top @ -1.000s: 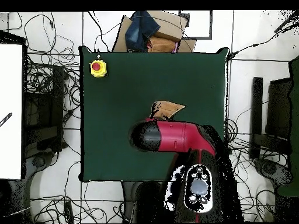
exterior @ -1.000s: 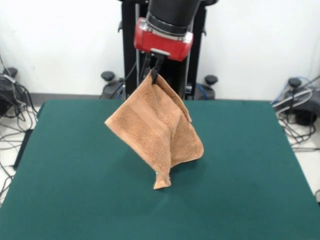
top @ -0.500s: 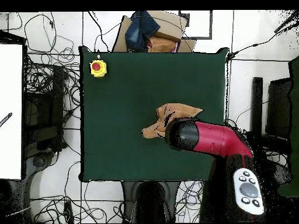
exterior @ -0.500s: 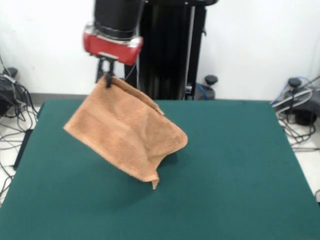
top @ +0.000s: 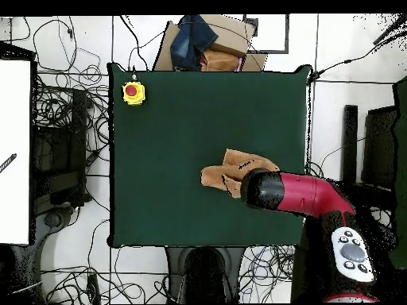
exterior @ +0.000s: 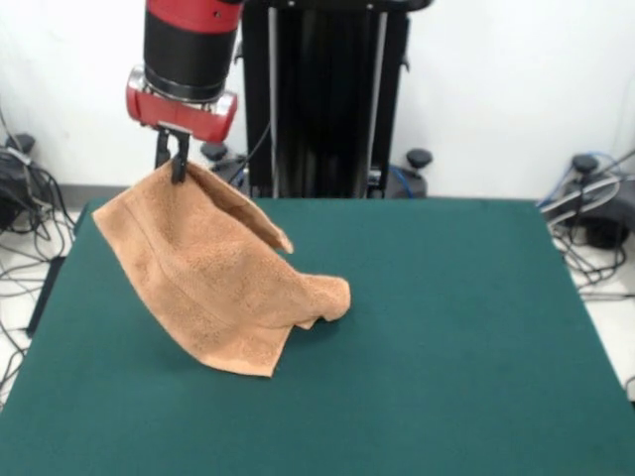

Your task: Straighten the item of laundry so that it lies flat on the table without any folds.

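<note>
The item of laundry point(exterior: 213, 283), a peach-orange terry towel, hangs by one edge from my gripper point(exterior: 177, 171), which is shut on that edge above the far left of the green table point(exterior: 446, 337). Its lower part drapes down and rests crumpled on the table, with a fold along the right side. In the overhead view only part of the towel point(top: 226, 171) shows past the red arm, and the gripper itself is hidden under the arm.
A yellow box with a red button point(top: 133, 93) sits at one corner of the table in the overhead view. Cardboard and dark cloth point(top: 203, 44) lie just beyond the table's edge. Cables cover the floor around the table.
The arm has swung left in the front view and lowered a little, carrying the towel's held edge with it. The towel's bottom tip already touched the table; now more of the towel rests on it.
</note>
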Action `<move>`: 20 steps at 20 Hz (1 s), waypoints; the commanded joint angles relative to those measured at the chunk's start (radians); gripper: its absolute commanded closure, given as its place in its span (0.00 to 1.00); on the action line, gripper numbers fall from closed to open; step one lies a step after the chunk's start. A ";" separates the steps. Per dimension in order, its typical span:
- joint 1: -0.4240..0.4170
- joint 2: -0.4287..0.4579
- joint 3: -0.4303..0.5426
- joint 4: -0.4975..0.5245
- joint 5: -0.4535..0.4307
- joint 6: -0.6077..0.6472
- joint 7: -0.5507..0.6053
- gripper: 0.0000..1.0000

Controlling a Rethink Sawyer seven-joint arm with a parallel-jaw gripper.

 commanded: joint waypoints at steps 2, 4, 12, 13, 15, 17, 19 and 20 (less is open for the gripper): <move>0.023 0.036 0.125 -0.027 -0.085 -0.036 -0.071 1.00; 0.022 0.034 0.134 -0.027 -0.100 -0.046 -0.056 0.00; 0.009 0.031 0.156 -0.026 -0.104 -0.022 -0.077 0.00; 0.007 0.031 0.159 -0.027 -0.106 -0.021 -0.082 0.00; 0.007 0.032 0.158 -0.032 -0.116 -0.012 -0.095 0.00; 0.004 0.038 0.159 -0.038 -0.118 -0.018 -0.091 0.00; 0.020 0.048 0.140 -0.060 -0.130 0.029 -0.107 0.00; 0.022 0.043 0.136 -0.063 -0.129 0.053 -0.115 0.00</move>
